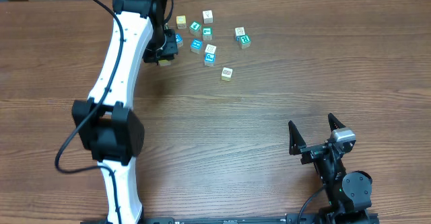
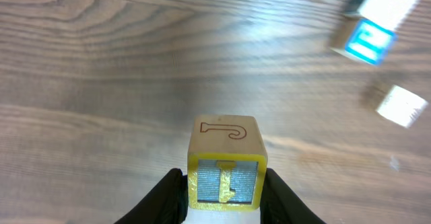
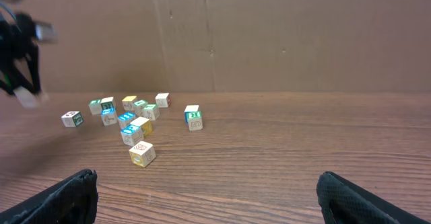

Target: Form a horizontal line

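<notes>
My left gripper (image 1: 166, 52) is shut on a wooden cube with a yellow-framed face (image 2: 225, 143), held well above the table at the far left of the cube group; its jaws (image 2: 225, 187) clamp both sides. Several small cubes lie scattered and loose at the table's far side, among them a cream one (image 1: 207, 15), a yellowish one (image 1: 181, 22), teal-faced ones (image 1: 196, 46) and a lone yellow-sided one (image 1: 227, 73). No row of four touching cubes shows in any view. My right gripper (image 1: 314, 131) is open and empty near the front right, far from the cubes.
A cardboard wall (image 3: 283, 35) stands behind the table's far edge. In the right wrist view the cube cluster (image 3: 128, 113) lies far off at the left, with one cube (image 3: 143, 154) nearest. The left arm (image 1: 114, 83) stretches over the table's left side.
</notes>
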